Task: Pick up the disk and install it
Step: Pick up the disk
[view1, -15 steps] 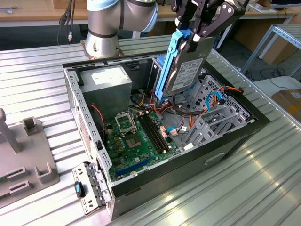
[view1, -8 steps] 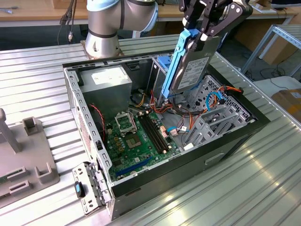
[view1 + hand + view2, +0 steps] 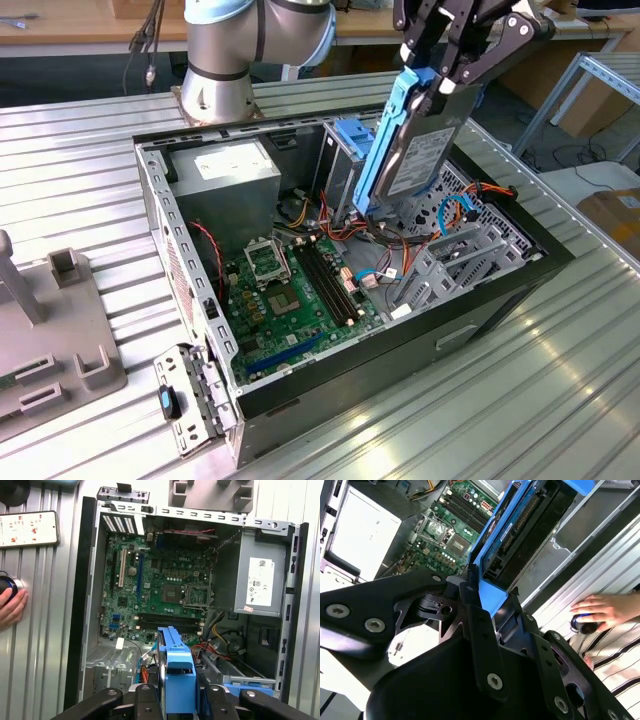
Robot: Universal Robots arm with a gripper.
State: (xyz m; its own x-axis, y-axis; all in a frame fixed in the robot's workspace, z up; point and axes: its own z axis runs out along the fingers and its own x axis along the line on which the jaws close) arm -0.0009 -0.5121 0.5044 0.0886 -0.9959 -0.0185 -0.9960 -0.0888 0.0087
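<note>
The disk (image 3: 422,150), a silver-grey drive with a white label and bright blue side rails, hangs upright and tilted above the open computer case (image 3: 500,300). My gripper (image 3: 440,85) is shut on its upper end, black fingers clamping both sides. The disk's lower end hovers over the middle of the case, beside the cage with the blue bracket, in the exterior view. In the second wrist view the disk (image 3: 520,525) points away from the gripper (image 3: 490,597) toward the case. In the first wrist view its blue rail (image 3: 175,670) stands between the gripper (image 3: 177,697) fingers.
Inside the case lie a green motherboard (image 3: 290,290), a grey power supply (image 3: 225,175), loose cables and a blue bracket (image 3: 355,135) on the cage. A person's hand (image 3: 600,610) rests on the table beside the case. A grey fixture (image 3: 60,330) stands at the exterior view's left.
</note>
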